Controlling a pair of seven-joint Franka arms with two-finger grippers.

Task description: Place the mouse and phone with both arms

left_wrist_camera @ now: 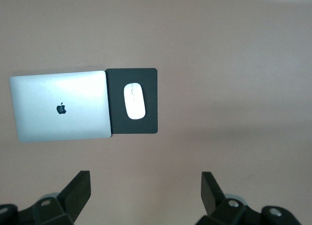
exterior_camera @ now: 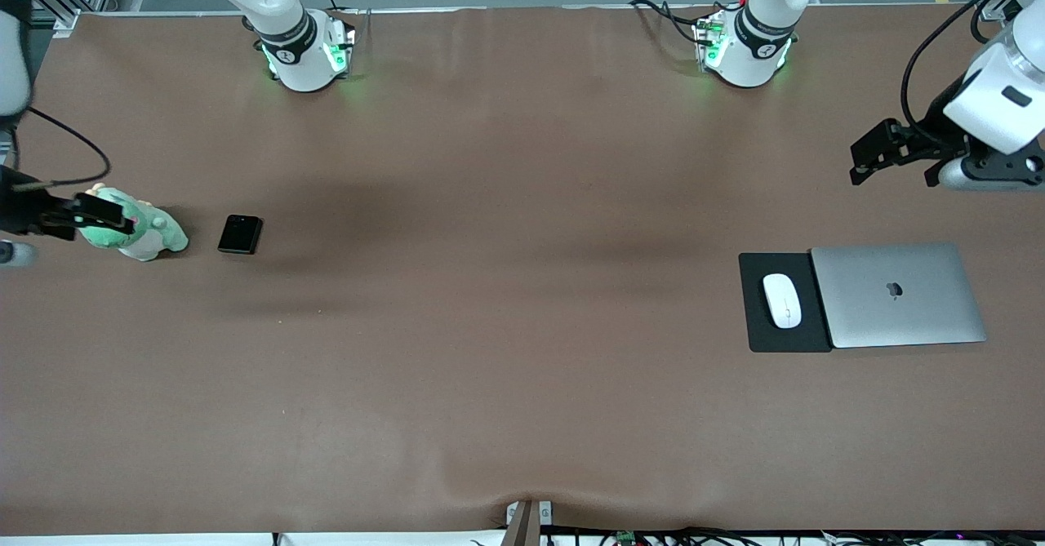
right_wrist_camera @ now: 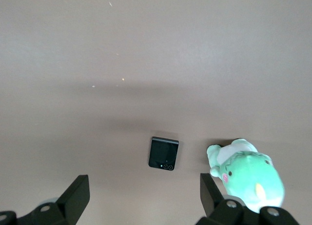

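Here the left tool (exterior_camera: 873,157) hangs over bare table (exterior_camera: 522,366) at the left arm's end, its fingers (left_wrist_camera: 78,191) spread wide and holding nothing. Out from it lies a closed silver laptop (exterior_camera: 896,295), and touching the laptop's edge on the side toward the middle of the table is a flat black mouse pad (exterior_camera: 784,303). The mouse (exterior_camera: 782,300) rests on the pad, well apart from the tool, with nothing standing between them. Its long axis runs toward and away from the front camera, parallel to the pad's longer edges.

The right tool (exterior_camera: 102,213) hangs at the right arm's end of the table, over a green and white plush toy (exterior_camera: 139,230), its fingers (right_wrist_camera: 75,195) likewise wide apart and empty. Just beside the toy, toward the middle of the table, the phone (exterior_camera: 240,233) lies flat on the brown surface. Its long axis also runs roughly toward and away from the front camera, tilted slightly.

The right wrist view shows small camera rings (right_wrist_camera: 168,167) along one short edge of the phone, which the front view does not make out. The left wrist view shows the thin line down the mouse's middle more plainly. Only the front view shows both ends of the table at once, with mouse and phone well apart.
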